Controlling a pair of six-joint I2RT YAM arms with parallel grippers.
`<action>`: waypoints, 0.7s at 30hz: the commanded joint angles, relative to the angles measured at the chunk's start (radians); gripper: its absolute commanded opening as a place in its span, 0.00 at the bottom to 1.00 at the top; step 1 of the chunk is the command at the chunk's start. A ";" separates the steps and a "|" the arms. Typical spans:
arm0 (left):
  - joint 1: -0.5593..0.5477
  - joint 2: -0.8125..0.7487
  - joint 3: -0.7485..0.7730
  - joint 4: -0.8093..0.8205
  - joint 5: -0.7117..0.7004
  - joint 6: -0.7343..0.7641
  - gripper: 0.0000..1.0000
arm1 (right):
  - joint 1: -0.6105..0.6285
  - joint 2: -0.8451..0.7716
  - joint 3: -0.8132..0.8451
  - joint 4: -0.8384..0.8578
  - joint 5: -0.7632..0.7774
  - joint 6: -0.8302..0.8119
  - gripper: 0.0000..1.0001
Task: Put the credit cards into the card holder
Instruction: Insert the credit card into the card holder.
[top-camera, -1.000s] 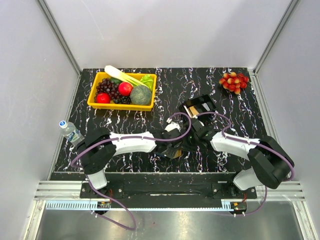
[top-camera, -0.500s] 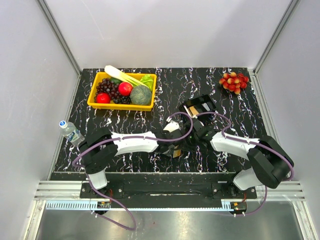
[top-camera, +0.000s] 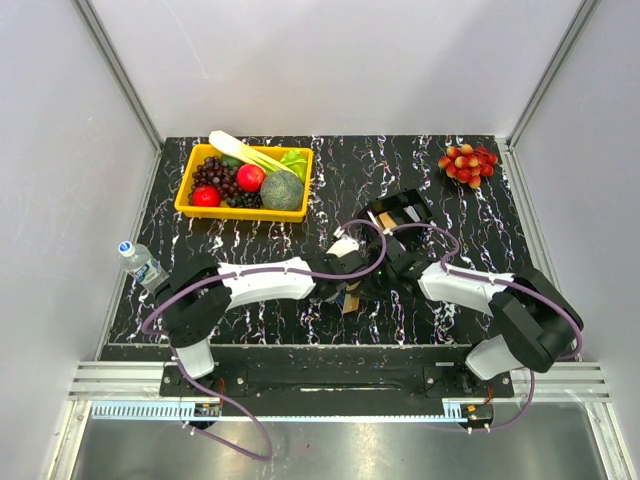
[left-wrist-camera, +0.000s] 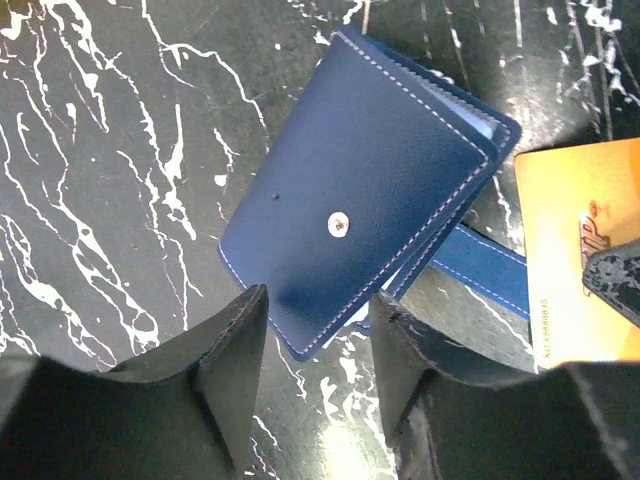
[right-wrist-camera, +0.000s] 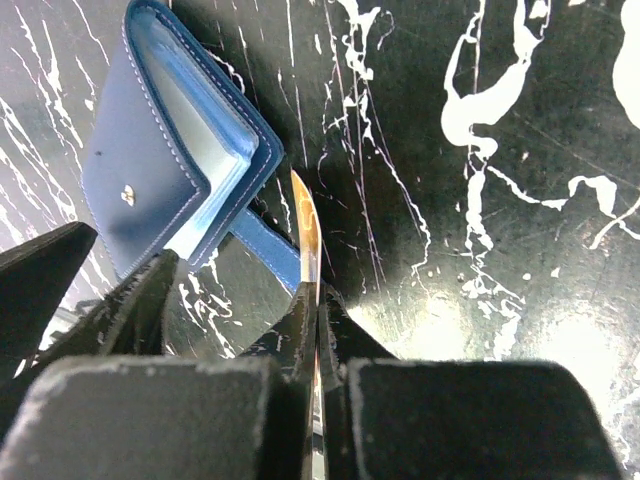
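Across the marbled table (top-camera: 330, 190), the left arm is reaching to the centre much as it was a second ago, keeping its tool beside the right arm's. Over that same second the left gripper (left-wrist-camera: 318, 300) has been narrowing from fully spread to roughly half spread. This is judged to be the start of a steadying hold on the card holder (left-wrist-camera: 360, 190), so the task is passing from approach to insertion, with no card seated yet. The holder is lying folded shut on the table at centre, snap side up, with its strap (left-wrist-camera: 480, 265) trailing to the right. Its near corner is sitting between the left fingers (left-wrist-camera: 235, 350), which are straddling it; contact cannot be confirmed, and no clear gap is showing on either side. The right gripper (right-wrist-camera: 318, 300) is pressing its jaws together on one orange credit card (right-wrist-camera: 305, 225), holding it on edge just right of the holder, above the strap. The card's leading edge is pointing along the holder's open side but is standing apart from it.
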 joint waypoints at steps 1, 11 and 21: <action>0.049 -0.050 0.015 0.004 -0.071 0.026 0.46 | -0.001 0.036 0.005 -0.031 0.013 -0.019 0.00; 0.206 -0.084 0.017 0.047 -0.028 0.102 0.14 | 0.001 0.060 0.041 -0.041 0.008 -0.043 0.00; 0.336 0.004 0.098 0.045 0.070 0.153 0.00 | -0.001 0.065 0.067 -0.041 0.016 -0.068 0.00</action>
